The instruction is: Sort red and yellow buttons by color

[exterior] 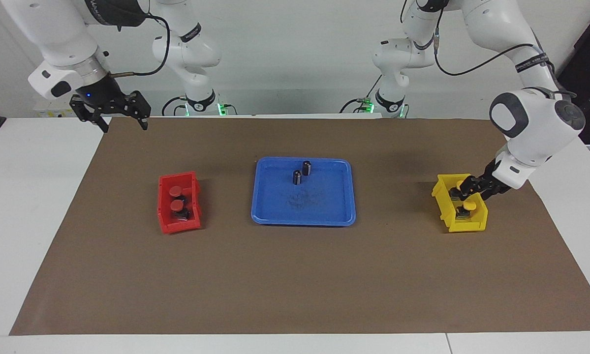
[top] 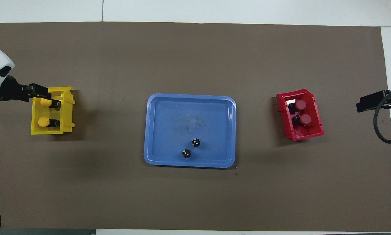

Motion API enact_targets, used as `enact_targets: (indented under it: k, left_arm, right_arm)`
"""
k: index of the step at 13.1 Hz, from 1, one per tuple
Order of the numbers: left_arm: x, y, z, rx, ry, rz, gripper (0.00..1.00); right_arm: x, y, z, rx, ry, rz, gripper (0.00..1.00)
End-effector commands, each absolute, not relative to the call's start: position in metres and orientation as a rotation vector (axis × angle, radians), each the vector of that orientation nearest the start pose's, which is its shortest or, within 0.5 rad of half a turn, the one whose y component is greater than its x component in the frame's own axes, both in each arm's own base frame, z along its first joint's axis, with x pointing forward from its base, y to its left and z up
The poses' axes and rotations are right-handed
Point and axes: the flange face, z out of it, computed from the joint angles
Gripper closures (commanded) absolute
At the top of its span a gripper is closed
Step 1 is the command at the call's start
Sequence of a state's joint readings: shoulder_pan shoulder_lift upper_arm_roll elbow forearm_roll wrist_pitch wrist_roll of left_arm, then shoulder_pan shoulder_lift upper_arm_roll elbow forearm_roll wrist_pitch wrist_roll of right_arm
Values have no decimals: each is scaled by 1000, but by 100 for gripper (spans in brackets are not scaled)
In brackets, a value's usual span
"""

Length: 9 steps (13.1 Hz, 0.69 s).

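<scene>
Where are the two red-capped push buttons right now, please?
Both red-capped push buttons lie inside the red plastic bin, toward the right arm's end of the table.

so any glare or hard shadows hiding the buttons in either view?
Facing view: even light, soft shadows beside the red bin and blue tray; the left gripper covers one yellow button. Overhead view: no glare; all four caps read, e.g. red button.

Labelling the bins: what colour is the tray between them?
Blue, a plain blue tray; the overhead view shows it best.
</scene>
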State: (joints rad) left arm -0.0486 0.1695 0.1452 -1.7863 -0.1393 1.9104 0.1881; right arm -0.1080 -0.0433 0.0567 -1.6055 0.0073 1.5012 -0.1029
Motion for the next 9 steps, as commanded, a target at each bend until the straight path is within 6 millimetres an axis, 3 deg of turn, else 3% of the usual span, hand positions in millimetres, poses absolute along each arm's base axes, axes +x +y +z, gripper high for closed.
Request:
enact_targets:
  k: [1,2,3,5,6,9]
  left_arm:
    - [601,38,545,-3199,54,93,0]
    - [595,31,575,-3185,73,99,0]
    - [587,17,594,-3175,114,132,0]
    - [564,8,638,-3169,147,103,0]
    - [555,5,650,-3171,158,86,0]
    - [552,-3,650,-3164,181,116,0]
  right_arm:
    - [527,-23,625,-3114,-49,93,0]
    - [527,-23,625,-3114,-49,93,0]
    - [527,-23,626,-3114,-49,91,0]
    - [527,-23,625,-3114,-51,88,0]
    - [527,-23,625,-3114,-51,88,0]
    - [527,-24,625,-3114,-46,91,0]
